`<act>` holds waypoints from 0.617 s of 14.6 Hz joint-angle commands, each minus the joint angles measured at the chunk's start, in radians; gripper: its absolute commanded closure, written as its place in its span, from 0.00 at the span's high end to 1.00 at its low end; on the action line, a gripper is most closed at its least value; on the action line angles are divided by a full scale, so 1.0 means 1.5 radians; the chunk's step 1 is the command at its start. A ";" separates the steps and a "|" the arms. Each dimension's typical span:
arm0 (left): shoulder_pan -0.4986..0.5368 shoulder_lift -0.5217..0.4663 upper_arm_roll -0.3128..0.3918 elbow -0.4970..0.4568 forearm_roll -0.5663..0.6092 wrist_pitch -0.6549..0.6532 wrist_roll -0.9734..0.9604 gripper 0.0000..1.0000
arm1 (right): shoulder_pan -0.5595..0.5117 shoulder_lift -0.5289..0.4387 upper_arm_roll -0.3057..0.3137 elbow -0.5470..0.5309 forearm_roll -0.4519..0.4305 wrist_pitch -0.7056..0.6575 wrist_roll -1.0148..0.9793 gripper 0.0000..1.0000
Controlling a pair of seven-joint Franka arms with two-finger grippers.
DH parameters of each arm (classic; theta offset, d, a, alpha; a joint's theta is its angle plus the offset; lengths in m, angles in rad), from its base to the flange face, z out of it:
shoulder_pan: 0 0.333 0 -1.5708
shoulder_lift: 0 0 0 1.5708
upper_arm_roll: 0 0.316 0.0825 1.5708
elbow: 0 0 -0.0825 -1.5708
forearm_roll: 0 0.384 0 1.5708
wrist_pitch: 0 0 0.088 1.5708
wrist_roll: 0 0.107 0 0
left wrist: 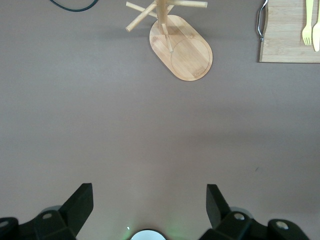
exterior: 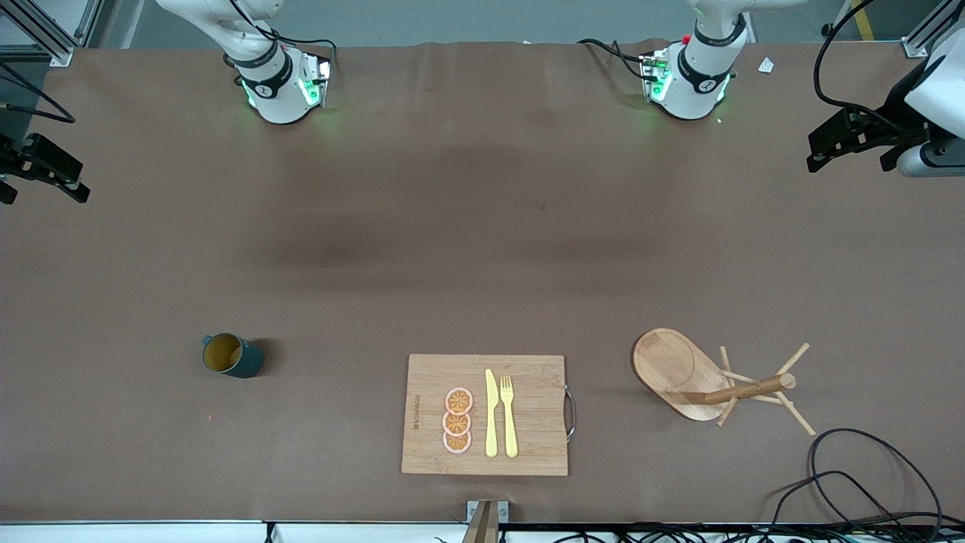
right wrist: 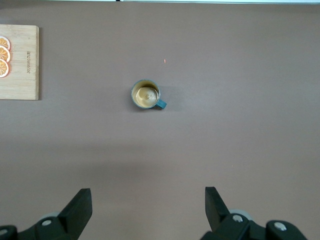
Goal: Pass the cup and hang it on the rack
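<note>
We see the cup (exterior: 231,355) standing on the table (exterior: 482,249) toward the right arm's end, and the rack (exterior: 712,381) toward the left arm's end. Between them lies a board (exterior: 486,415), slightly nearer the front camera. On the board rest three orange slices (exterior: 457,420) in a row, with a knife (exterior: 491,413) beside them and a fork (exterior: 509,415) just beside the knife. A cable (exterior: 859,475) loops near the rack, nearer the camera. Both grippers, left (exterior: 848,139) and right (exterior: 41,170), hang spread wide over their ends of the table, well apart from everything.

Brown-covered table (exterior: 482,226), black cables (exterior: 867,483) trailing at its near corner.
</note>
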 commanded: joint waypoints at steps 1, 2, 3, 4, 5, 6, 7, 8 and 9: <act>0.000 0.018 0.001 0.022 0.000 -0.011 0.004 1.00 | -0.011 -0.011 0.006 -0.008 0.001 0.002 -0.010 1.00; 0.000 0.020 0.001 0.022 0.000 -0.011 0.005 1.00 | -0.011 -0.011 0.006 -0.008 0.001 0.002 -0.010 1.00; -0.001 0.021 0.001 0.022 0.000 -0.011 0.005 1.00 | -0.011 -0.011 0.006 -0.008 0.001 0.002 -0.010 1.00; -0.001 0.026 0.001 0.022 0.000 -0.010 0.005 1.00 | -0.011 -0.011 0.006 -0.008 0.001 0.002 -0.010 1.00; -0.001 0.027 0.001 0.023 0.000 -0.009 0.005 1.00 | -0.011 -0.011 0.005 -0.008 0.001 0.002 -0.010 1.00; -0.001 0.028 0.001 0.022 0.000 -0.009 0.005 1.00 | -0.011 -0.011 0.006 -0.008 0.001 0.002 -0.010 1.00; -0.004 0.031 0.001 0.022 0.000 -0.009 0.004 1.00 | -0.011 -0.011 0.005 -0.008 0.001 0.002 -0.010 1.00; -0.006 0.031 0.001 0.022 0.000 -0.009 0.003 1.00 | -0.011 -0.011 0.005 -0.008 0.001 0.002 -0.010 1.00; -0.005 0.030 0.000 0.023 -0.001 -0.009 0.000 1.00 | -0.011 -0.012 0.005 -0.008 0.001 0.002 -0.010 1.00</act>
